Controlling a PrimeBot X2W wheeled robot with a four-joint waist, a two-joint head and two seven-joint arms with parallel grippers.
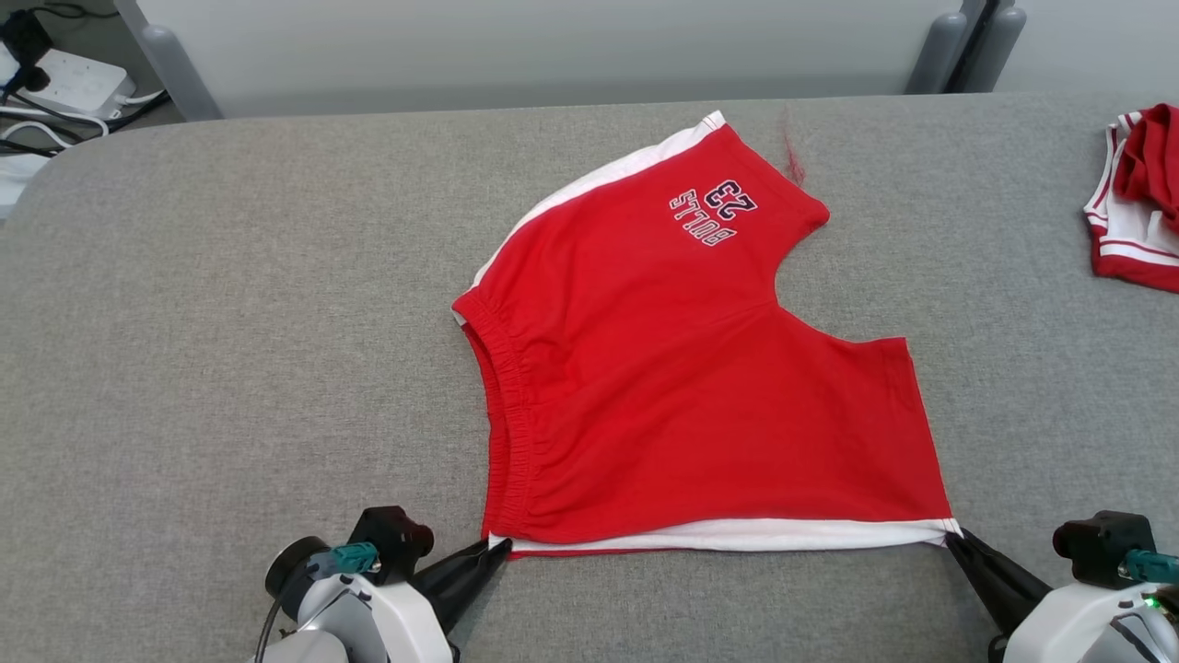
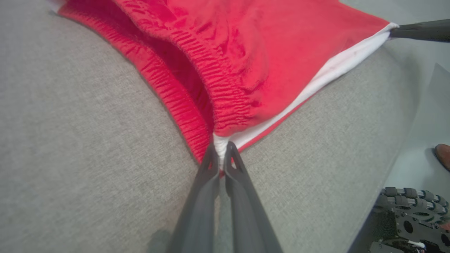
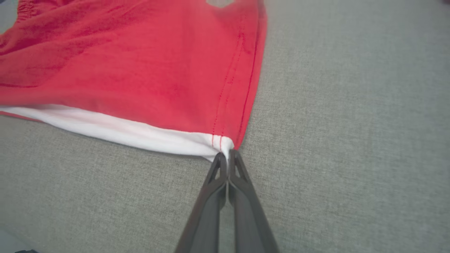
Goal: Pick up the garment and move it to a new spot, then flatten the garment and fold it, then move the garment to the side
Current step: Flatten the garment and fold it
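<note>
The garment (image 1: 682, 368) is a pair of red shorts with white side stripes and a "BULLS 23" print, spread flat on the grey table (image 1: 230, 350). Its near white-striped edge runs between my two grippers. My left gripper (image 1: 497, 551) is shut on the waistband corner (image 2: 220, 142) at the near left. At the near right, my right gripper (image 1: 951, 536) is shut on the leg-hem corner (image 3: 225, 146). The far leg with the print lies toward the back. In the left wrist view the right gripper's fingers (image 2: 418, 31) show at the upper right.
A second red and white garment (image 1: 1138, 193) lies crumpled at the table's far right edge. A power strip and cables (image 1: 64, 87) sit on the floor beyond the back left corner. Grey table surface stretches wide on the left. A shoe (image 2: 443, 154) shows past the table's edge.
</note>
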